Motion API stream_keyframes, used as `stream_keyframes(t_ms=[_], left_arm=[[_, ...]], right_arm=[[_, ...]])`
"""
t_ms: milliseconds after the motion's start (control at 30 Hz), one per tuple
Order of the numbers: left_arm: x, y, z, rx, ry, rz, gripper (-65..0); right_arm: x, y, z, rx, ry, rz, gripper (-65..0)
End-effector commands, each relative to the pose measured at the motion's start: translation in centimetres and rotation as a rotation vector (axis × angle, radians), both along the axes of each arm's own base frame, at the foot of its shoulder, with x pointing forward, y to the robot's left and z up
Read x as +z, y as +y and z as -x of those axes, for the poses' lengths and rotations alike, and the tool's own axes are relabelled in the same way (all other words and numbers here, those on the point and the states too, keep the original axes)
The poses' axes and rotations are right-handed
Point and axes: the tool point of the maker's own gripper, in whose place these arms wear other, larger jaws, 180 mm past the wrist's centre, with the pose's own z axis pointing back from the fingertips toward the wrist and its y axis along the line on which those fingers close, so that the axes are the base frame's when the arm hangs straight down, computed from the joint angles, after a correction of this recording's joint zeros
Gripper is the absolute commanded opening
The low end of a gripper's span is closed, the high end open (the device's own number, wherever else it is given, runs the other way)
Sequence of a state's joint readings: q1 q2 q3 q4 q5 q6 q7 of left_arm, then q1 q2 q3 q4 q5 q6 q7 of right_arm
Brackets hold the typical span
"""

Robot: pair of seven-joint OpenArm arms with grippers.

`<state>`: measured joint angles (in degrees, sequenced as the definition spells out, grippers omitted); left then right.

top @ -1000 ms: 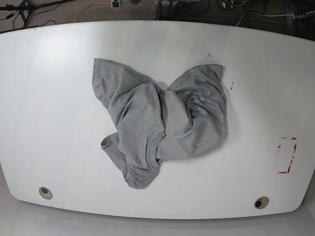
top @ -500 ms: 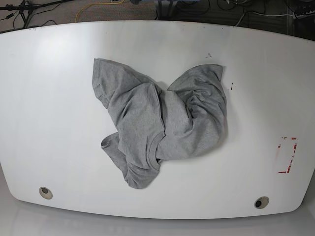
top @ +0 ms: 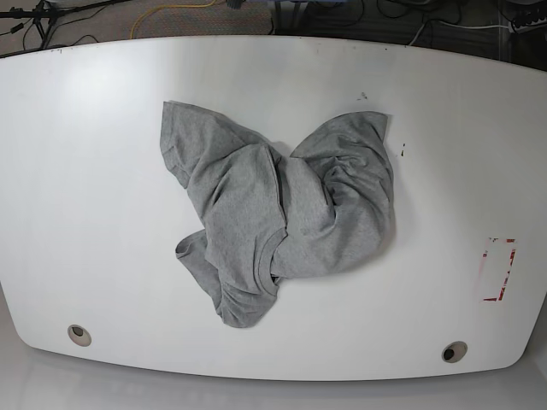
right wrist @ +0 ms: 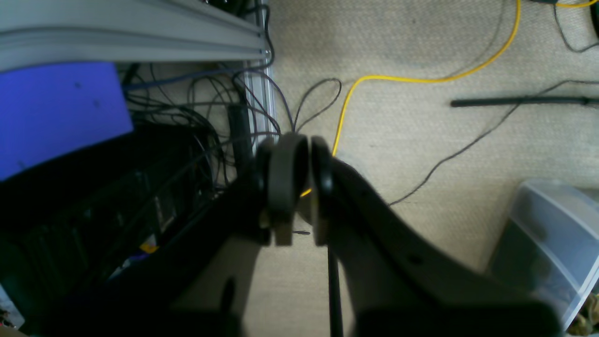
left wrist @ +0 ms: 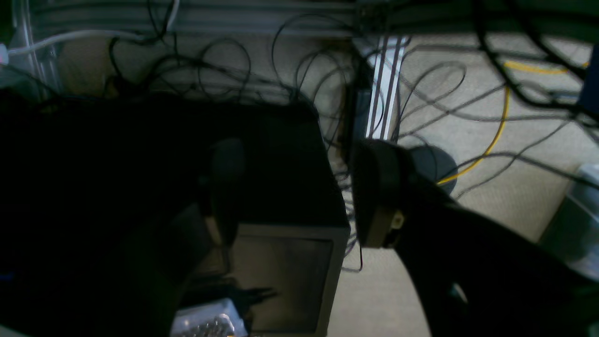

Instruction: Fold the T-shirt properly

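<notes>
From the base view I see the heather-grey short-sleeved cotton T-shirt (top: 273, 213) lying crumpled near the middle of the wide white counter (top: 85, 188), bunched into two lobes with its ribbed crew neck turned toward the near edge; no lettering shows from here. That view shows neither of my arms, only the shirt, a red-edged marking (top: 498, 269) near the counter's right end and two round holes (top: 79, 334) along its near edge. My wrist cameras show what the base view cannot: both look down past the counter at a beige carpeted floor (right wrist: 421, 140). In the left wrist view my left pincer (left wrist: 299, 196) stands with its dark fingers (left wrist: 374, 187) well apart and nothing between them, over a black box (left wrist: 281, 187) and a tangle of dark cables (left wrist: 234, 70). In the right wrist view my right pincer (right wrist: 294, 187) has its fingers drawn nearly together, with only a thin gap and nothing gripped; a yellow cable (right wrist: 374, 79) curves across the carpet behind it, a blue panel (right wrist: 56, 112) sits to the left, and a translucent plastic bin (right wrist: 547, 234) stands at the right. The shirt appears in neither wrist view.
</notes>
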<state>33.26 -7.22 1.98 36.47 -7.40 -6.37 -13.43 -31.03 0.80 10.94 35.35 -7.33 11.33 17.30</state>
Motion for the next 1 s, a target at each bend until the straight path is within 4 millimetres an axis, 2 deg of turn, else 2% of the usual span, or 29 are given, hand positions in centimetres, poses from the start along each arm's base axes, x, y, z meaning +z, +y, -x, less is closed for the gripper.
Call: stream_keyframes(t_ms=[0, 67, 100, 200, 700, 833, 967], left_arm=[[0.6, 0.2, 0.6, -0.001, -0.008, 0.001, -31.8], [1.1, 0.1, 0.7, -0.004, -0.018, 0.003, -31.6], [0.2, 0.3, -2.7, -0.018, -0.054, -0.007, -31.2], [0.2, 0.9, -3.3, -0.024, -0.063, -0.017, -31.2], [0.2, 1.2, -3.3, -0.026, -0.065, -0.021, -31.2], [0.3, 1.2, -3.3, -0.024, -0.066, -0.019, -31.2], [0.4, 1.2, -2.2, -0.021, -0.05, -0.019, -31.2]], right_arm=[[0.5, -0.2, 1.3, -0.003, 0.005, 0.005, -58.6], [0.8, -0.2, 1.4, 0.001, -0.003, 0.008, -58.8], [-0.1, 1.1, -1.4, -0.012, -0.025, -0.02, -58.5], [-0.1, 2.0, -1.7, -0.02, -0.029, -0.033, -58.5], [0.0, 2.3, -1.2, -0.027, -0.023, -0.037, -58.5], [0.3, 2.2, 0.0, -0.028, -0.01, -0.034, -58.5], [0.9, 1.9, -0.1, -0.023, -0.032, -0.024, -58.5]])
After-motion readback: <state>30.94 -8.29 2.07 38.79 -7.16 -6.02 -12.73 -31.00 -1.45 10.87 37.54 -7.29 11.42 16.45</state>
